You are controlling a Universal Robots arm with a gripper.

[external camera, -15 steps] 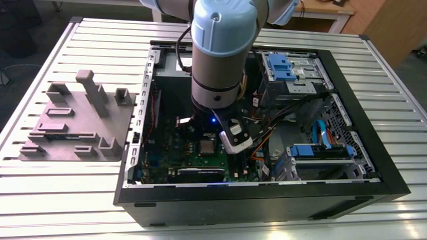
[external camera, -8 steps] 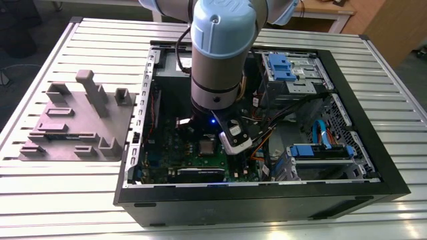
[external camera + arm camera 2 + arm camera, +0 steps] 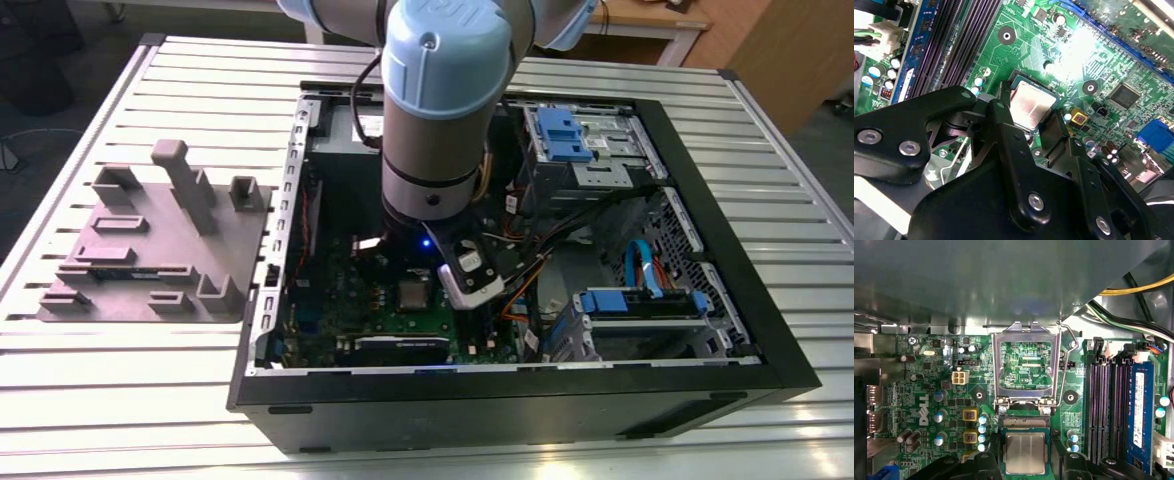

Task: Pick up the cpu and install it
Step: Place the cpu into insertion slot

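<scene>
The cpu (image 3: 1025, 454) is a small square chip with a silver-grey top. It lies level over the open socket on the green motherboard (image 3: 929, 390). My gripper (image 3: 1025, 462) straddles it, with a black finger against each of two opposite edges, so it is shut on the chip. In the second wrist view the cpu (image 3: 1031, 102) shows between the same dark fingers (image 3: 1003, 107). The socket's metal load plate (image 3: 1026, 335) stands swung open beside the chip, its wire lever (image 3: 1068, 365) raised. In the exterior view the arm reaches down into the case over the socket area (image 3: 414, 293).
The black computer case (image 3: 534, 395) lies open on a slatted metal table. Memory slots (image 3: 1104, 410) run beside the socket, with cables (image 3: 1134, 325) and drive bays with blue clips (image 3: 567, 135) further off. A grey moulded fixture (image 3: 154, 240) sits outside the case at the exterior view's left.
</scene>
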